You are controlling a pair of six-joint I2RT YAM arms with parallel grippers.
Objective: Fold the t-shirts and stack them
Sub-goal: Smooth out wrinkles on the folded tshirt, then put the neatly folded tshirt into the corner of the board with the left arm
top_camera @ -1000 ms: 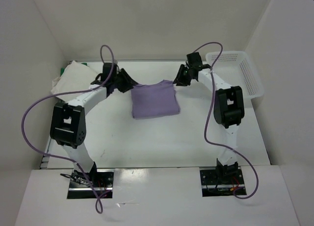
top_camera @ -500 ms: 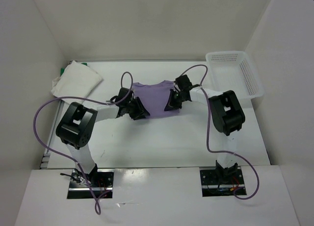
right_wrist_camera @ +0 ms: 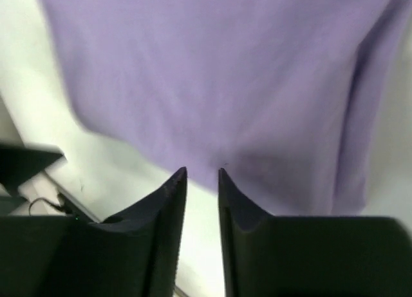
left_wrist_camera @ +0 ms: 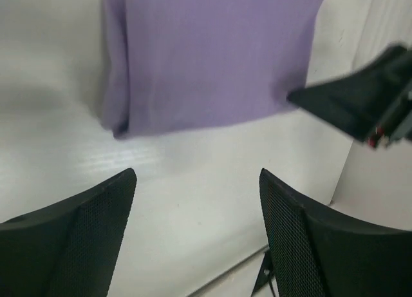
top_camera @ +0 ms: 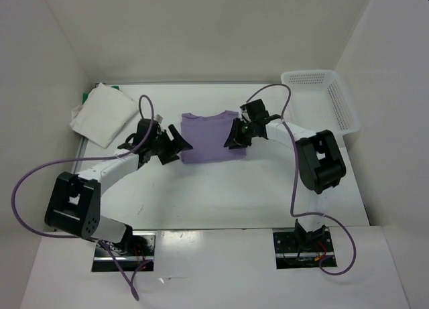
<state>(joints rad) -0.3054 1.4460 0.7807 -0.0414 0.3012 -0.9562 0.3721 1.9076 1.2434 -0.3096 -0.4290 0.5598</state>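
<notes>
The lavender t-shirt lies folded into a flat rectangle at the table's middle. My left gripper stands open just off its near left corner, and the left wrist view shows bare table between the wide-spread fingers, with the shirt ahead. My right gripper is at the shirt's right edge. Its jaws stand a narrow gap apart over the shirt's edge, holding nothing. At the back left lies the folded white t-shirt, with a bit of the green t-shirt showing from under it.
A white perforated basket stands at the back right corner. White walls close in the table on the left, back and right. Purple cables loop from both arms over the table.
Both grippers came from the shirt's far edge to its near side. The left gripper has since opened wide and backed off to the left. The right jaws have parted after being shut.
</notes>
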